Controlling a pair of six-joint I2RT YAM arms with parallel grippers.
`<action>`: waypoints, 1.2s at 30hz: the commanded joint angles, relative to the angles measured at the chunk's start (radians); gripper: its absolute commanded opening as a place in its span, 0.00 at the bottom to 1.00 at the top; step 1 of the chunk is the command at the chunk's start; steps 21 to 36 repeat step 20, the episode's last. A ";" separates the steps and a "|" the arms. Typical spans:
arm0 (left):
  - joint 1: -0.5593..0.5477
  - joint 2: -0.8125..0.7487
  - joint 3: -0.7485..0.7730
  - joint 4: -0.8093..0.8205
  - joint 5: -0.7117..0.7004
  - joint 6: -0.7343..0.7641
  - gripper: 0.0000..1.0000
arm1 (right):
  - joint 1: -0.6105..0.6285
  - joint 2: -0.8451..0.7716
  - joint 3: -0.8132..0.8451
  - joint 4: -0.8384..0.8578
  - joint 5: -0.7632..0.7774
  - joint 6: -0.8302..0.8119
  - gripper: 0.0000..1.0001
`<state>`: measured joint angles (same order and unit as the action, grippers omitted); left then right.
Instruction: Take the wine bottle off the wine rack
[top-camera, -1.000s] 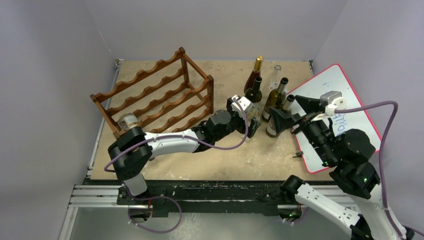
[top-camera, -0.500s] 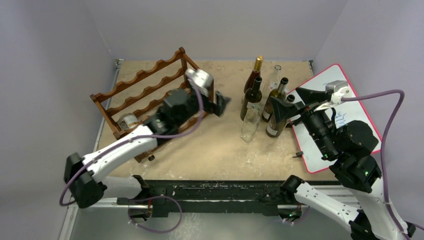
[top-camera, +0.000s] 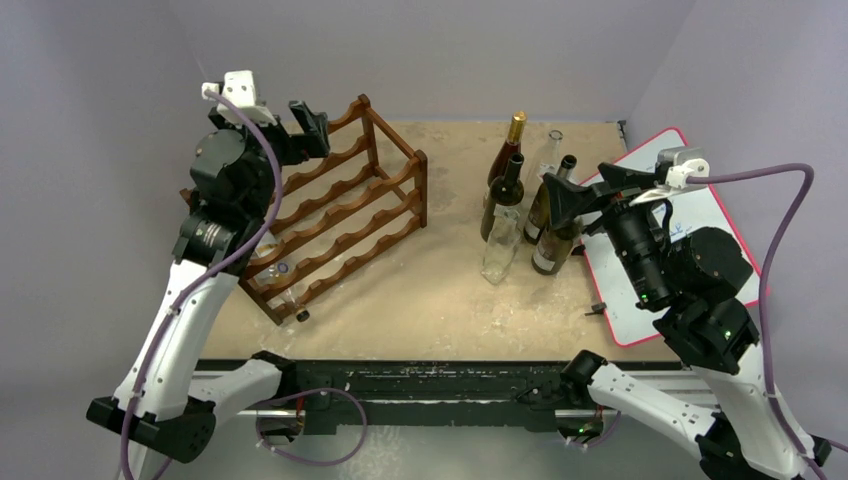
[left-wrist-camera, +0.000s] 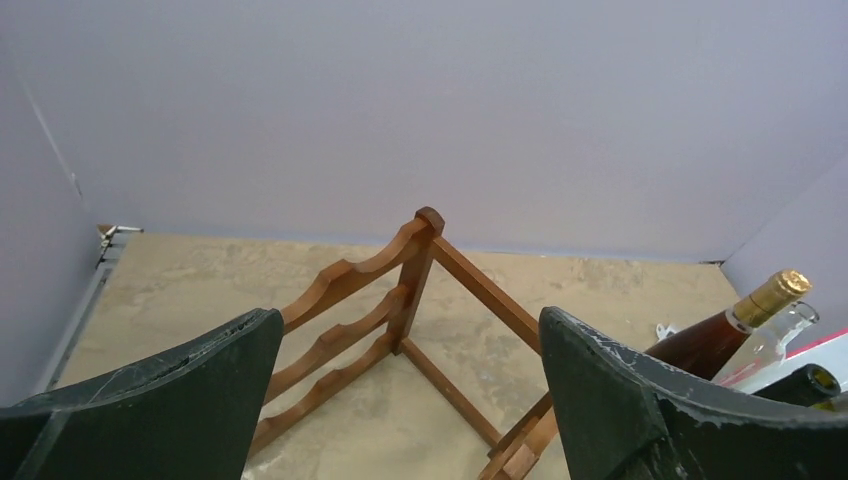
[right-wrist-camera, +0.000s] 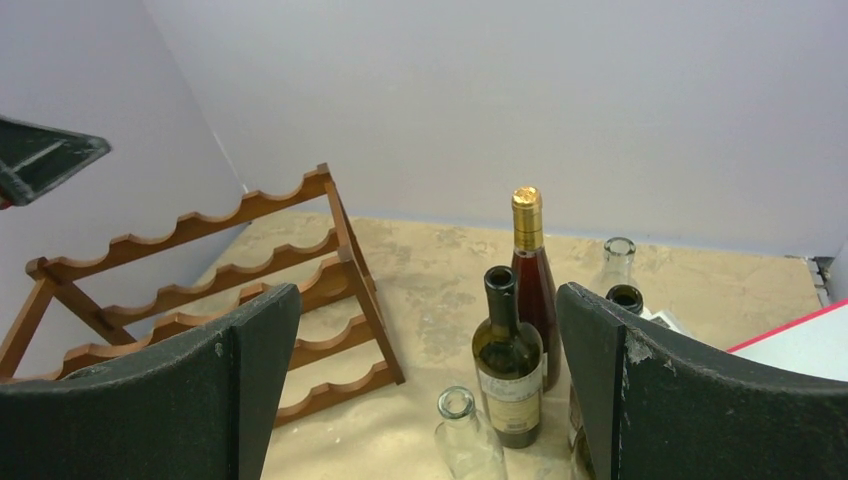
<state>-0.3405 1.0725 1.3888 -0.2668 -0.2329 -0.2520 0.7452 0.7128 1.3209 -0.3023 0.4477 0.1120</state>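
1. My left pincer (top-camera: 300, 128) hangs spread wide and empty, high above the far-left part of the wine rack (top-camera: 345, 205). I judge it sits up there to clear the top rail before dropping toward the bottle.
2. The wine bottle (top-camera: 270, 262) lies on its side low in the rack, at its near-left end. It is partly hidden behind my left arm (top-camera: 200, 290), and nothing grips it yet.
3. My right pincer (top-camera: 578, 188) is also spread open with nothing in it. It hovers by the standing bottles (top-camera: 508, 185), between the rack and the whiteboard (top-camera: 690, 215). I judge it is parked out of the left arm's way.
4. Only the top view shows the racked bottle. My left wrist view looks past my fingers (left-wrist-camera: 170, 400) to the rack's far corner post and a gold-capped bottle (left-wrist-camera: 770, 300), so it misses the target.
5. My right wrist view gives the rack side-on with bare cradles, and shows the open necks of the standing bottles.
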 joint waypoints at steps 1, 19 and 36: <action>0.009 -0.109 0.010 0.029 -0.062 0.002 1.00 | 0.002 0.011 0.044 0.048 0.034 0.018 1.00; 0.008 -0.340 -0.068 0.170 -0.004 -0.016 1.00 | 0.002 -0.028 0.011 0.142 0.063 -0.045 1.00; 0.008 -0.341 -0.068 0.171 -0.005 -0.018 1.00 | 0.002 -0.038 0.003 0.153 0.082 -0.039 1.00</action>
